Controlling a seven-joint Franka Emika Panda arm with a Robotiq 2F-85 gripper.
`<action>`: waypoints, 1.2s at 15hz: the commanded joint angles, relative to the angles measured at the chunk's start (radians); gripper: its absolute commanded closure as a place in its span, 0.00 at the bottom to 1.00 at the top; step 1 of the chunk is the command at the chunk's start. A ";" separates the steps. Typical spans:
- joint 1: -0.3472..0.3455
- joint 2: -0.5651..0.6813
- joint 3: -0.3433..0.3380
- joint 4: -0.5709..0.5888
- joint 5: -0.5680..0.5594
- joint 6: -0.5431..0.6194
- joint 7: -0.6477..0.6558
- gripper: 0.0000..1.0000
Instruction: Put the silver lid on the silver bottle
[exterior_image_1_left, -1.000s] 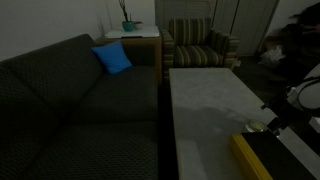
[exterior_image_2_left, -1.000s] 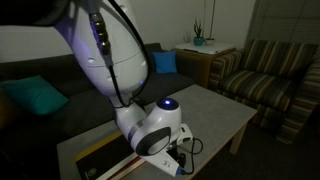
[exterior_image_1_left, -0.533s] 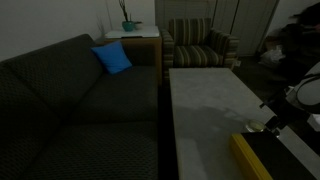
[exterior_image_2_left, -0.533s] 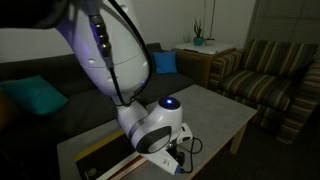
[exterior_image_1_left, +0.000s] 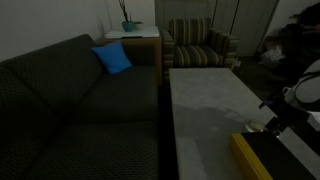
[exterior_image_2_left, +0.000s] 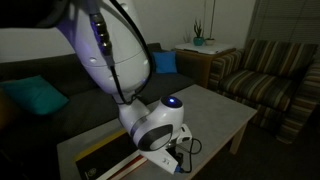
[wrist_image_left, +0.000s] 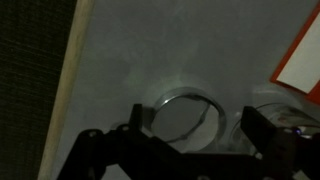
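Lid (wrist_image_left: 185, 110): a silver round rim lying flat on the grey surface (wrist_image_left: 150, 50), seen from straight above in the wrist view. My fingers (wrist_image_left: 270, 130) stand spread as wide as they go, one on each side of the rim, and grip nothing. The finger on the picture's left is close to the rim's edge; I cannot tell whether it touches. Just to the right of the lid, partly behind the other finger, is a second pale round shape (wrist_image_left: 262, 98), too blurred to identify. A box (wrist_image_left: 300, 55) with an orange edge and white face lies at the upper right of that view, apart from the lid. The surface's pale edge runs down the left, with the dark floor beyond it. In an exterior view the lid shows as a small silvery glint (exterior_image_1_left: 255, 127) near the surface's near end, just beyond the box's black far end, with my arm (exterior_image_1_left: 300, 95) reaching down over it from the right. The sofa (exterior_image_1_left: 70, 90) runs along the surface's long side and carries a blue cushion (exterior_image_1_left: 112, 58). A striped armchair (exterior_image_1_left: 200, 42) stands past the far end, and a plant (exterior_image_1_left: 128, 22) sits on a side table between them. In an exterior view my white arm (exterior_image_2_left: 105, 50) fills the foreground and hides the lid.
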 joint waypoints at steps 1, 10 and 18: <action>-0.010 0.000 0.006 0.011 0.009 -0.036 -0.022 0.26; -0.002 -0.002 -0.003 0.008 0.014 -0.026 -0.011 0.57; 0.037 -0.002 -0.060 0.024 0.016 0.015 0.043 0.57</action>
